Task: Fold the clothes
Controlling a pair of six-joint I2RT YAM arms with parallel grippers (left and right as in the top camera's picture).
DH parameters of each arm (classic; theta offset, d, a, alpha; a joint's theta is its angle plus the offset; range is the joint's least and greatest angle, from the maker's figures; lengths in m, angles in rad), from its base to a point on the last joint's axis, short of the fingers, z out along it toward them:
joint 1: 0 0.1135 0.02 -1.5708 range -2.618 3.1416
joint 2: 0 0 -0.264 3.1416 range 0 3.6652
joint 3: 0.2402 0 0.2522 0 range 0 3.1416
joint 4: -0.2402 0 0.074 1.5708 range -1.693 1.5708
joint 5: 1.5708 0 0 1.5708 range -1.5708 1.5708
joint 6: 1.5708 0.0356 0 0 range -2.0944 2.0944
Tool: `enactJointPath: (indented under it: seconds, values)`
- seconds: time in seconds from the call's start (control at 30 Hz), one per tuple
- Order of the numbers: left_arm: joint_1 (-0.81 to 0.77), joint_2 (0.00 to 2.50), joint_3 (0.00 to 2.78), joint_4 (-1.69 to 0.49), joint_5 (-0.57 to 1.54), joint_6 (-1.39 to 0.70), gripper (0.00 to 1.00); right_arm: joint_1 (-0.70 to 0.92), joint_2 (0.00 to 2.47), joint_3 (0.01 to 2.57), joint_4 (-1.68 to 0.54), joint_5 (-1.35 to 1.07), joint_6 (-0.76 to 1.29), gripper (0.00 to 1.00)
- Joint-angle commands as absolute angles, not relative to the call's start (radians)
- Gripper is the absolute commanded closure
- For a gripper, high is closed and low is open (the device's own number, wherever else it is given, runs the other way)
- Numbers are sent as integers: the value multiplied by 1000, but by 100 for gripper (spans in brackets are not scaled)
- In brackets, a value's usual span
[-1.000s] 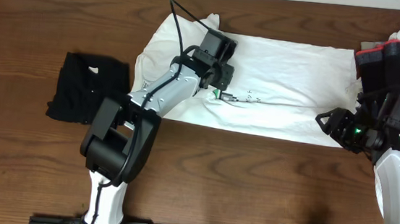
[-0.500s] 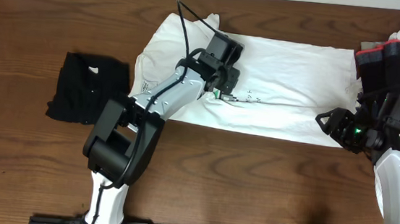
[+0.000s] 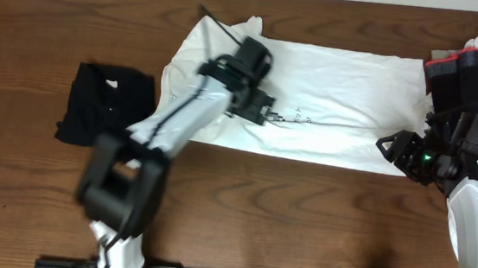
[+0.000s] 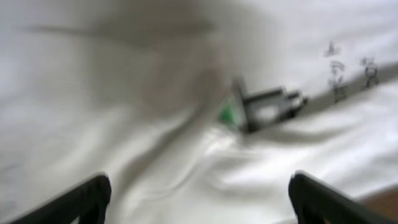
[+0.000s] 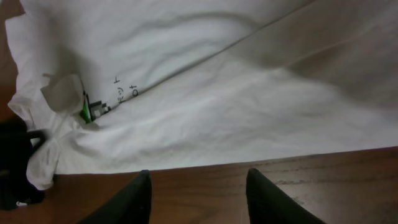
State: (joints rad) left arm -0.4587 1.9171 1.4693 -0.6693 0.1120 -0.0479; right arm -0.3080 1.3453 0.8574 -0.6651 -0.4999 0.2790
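— Where do we find the white T-shirt [image 3: 337, 104]?

— We see it spread out across the far half of the table [image 3: 300, 226], its long side running left to right. It lies mostly flat, with a crease along its length and bunched wrinkles at its left end.

— And the print [image 4: 264, 109]?

— We make out a small green-and-black patch on that crease, toward the left. A short line of lettering [image 5: 132, 92] sits just beside it. In the left wrist view all of this is too blurred for us to read.

— What do we say of the left gripper [image 3: 260, 105]?

— It hangs over the left part of the shirt, just beside the print. Its own camera shows us both fingers spread wide, with only fabric beneath and nothing between them, so we call it released. We cannot tell whether the tips touch the cloth, and the arm is smeared in the overhead view.

— And the right gripper [image 5: 199, 199]?

— We see it at the shirt's near right corner. Its fingers stand apart over bare wood, just beside the lower edge of the shirt, and they hold nothing.

— Any other cloth?

— We see a black garment [image 3: 107, 105] lying folded on the table to the left of the shirt, near it but not touching it.
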Motion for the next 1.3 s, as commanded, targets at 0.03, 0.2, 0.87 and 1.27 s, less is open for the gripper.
enactJointPath:
  seconds: [0.03, 0.2, 0.87, 1.27]
  values:
    - [-348, 1813, 1485, -815, 59, -43, 14, -301, 1337, 870, -666, -500, 264, 52]
    - [-217, 1842, 1449, -924, 87, -68, 34, -301, 1337, 870, -666, -497, 264, 52]
    - [-132, 1988, 1375, -896, 310, 172, 76, -301, 1337, 870, -666, -489, 264, 53]
    - [-132, 1988, 1393, -775, 302, 523, 94, -301, 1337, 870, -666, -475, 265, 53]
